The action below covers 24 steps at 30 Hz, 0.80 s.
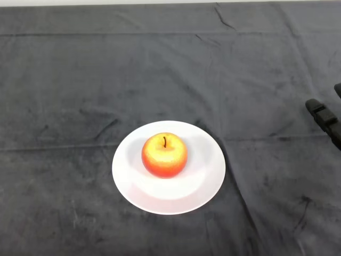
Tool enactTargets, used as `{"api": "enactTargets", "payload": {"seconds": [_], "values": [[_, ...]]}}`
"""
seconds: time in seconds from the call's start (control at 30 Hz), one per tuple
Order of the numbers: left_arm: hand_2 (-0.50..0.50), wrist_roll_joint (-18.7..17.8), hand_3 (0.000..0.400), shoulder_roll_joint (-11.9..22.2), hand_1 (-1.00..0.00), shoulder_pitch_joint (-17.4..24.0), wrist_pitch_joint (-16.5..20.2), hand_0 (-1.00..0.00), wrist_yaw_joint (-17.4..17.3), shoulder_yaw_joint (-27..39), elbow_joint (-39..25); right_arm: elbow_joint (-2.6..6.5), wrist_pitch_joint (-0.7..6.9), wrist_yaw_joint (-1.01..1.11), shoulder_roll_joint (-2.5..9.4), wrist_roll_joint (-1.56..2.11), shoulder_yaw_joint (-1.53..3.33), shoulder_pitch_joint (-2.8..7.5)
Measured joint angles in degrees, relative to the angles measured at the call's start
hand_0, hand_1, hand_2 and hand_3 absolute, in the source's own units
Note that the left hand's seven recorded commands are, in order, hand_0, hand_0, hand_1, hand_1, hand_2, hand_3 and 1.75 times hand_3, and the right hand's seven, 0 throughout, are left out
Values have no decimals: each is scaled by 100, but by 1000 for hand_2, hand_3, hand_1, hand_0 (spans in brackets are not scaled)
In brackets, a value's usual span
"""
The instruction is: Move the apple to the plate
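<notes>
A red and yellow apple (164, 155) stands upright, stem up, in the middle of a round white plate (204, 184). The plate lies on the dark cloth a little below the centre of the head view. Nothing touches the apple or the plate.
The dark grey cloth (80, 106) covers the whole table, with a few creases. A black segmented part (324, 115) pokes in at the right edge, well apart from the plate.
</notes>
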Motion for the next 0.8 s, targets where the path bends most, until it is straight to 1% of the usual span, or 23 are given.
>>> {"api": "enactTargets", "payload": {"seconds": [0.3,0.8], "values": [[0,5,0,0,0,-12,-32,0,-83,-1,1,0,0,0,0,0,0,0],[0,15,0,0,0,-33,-32,0,-102,-1,1,0,0,0,0,0,0,0]]}}
